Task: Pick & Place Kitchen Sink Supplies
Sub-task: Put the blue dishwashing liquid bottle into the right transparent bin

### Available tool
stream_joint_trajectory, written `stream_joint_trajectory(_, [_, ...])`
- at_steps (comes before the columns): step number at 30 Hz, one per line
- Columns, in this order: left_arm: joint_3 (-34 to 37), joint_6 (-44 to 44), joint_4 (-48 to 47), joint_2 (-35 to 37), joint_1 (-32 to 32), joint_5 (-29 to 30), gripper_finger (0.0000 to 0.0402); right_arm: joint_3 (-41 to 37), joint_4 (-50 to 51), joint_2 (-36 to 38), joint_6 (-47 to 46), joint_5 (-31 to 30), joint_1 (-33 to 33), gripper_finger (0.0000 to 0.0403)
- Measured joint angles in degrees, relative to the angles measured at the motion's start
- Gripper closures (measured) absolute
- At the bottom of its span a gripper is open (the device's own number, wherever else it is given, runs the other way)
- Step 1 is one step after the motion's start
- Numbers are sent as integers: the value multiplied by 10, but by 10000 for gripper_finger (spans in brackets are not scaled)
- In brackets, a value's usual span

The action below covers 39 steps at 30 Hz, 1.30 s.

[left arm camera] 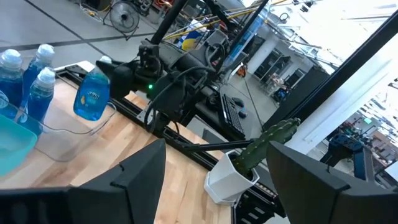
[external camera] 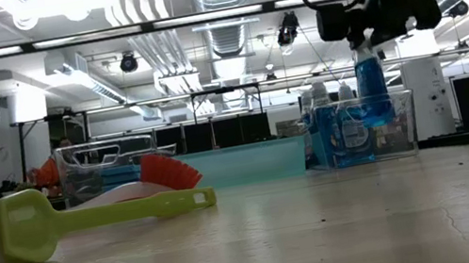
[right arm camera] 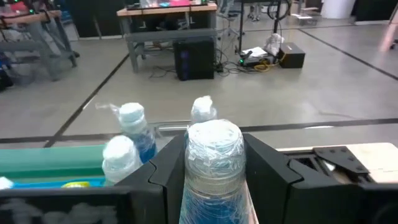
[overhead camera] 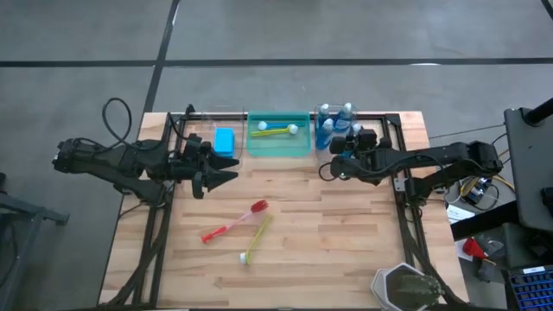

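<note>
I have the right gripper [overhead camera: 339, 166] pinching a bottle [external camera: 372, 89] of blue liquid by its neck, held in the air just over the clear bin [overhead camera: 393, 121] at the far right, where other bottles [overhead camera: 333, 117] already stand; the left gripper [overhead camera: 226, 168] hangs spread and empty near the far-left bin holding a blue sponge [overhead camera: 225, 140]. By my reckoning the sorting is well along; brushes [overhead camera: 278, 130] already lie in the green bin [overhead camera: 278, 149], while a red brush [overhead camera: 235, 221] and a yellow brush [overhead camera: 257, 239] are left on the table [overhead camera: 346, 250].
</note>
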State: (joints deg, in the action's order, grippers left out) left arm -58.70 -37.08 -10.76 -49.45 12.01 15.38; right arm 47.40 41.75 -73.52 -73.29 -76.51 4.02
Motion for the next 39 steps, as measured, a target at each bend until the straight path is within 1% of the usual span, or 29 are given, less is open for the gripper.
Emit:
stream_joint_trajectory(7, [0,0,-1,0,0,0,134,-54,-172,-3,122,0,32,261])
stream_joint_trajectory(11, [0,0,-1,0,0,0,134,-72,-218,-8,163,5,55,264])
stream_joint_trajectory(15, [0,0,-4,0,0,0,135,-84,-223,-16,140,34,73,264])
stream_joint_trajectory(21, [0,-1,-7,-1,0,0,135,-93,-239,-47,135,35,84,262])
stream_joint_trajectory(25, [0,-5,-7,-1,0,0,135,-90,-246,-66,135,48,84,259])
stream_joint_trajectory(32, [0,-6,-8,-2,0,0,135,-78,-246,-80,154,63,84,220])
stream_joint_trajectory(37, [0,-6,-8,-2,0,0,135,-65,-245,-74,199,63,84,196])
stream_joint_trajectory(39, [0,-7,-10,-2,0,0,135,-54,-244,-68,220,72,82,190])
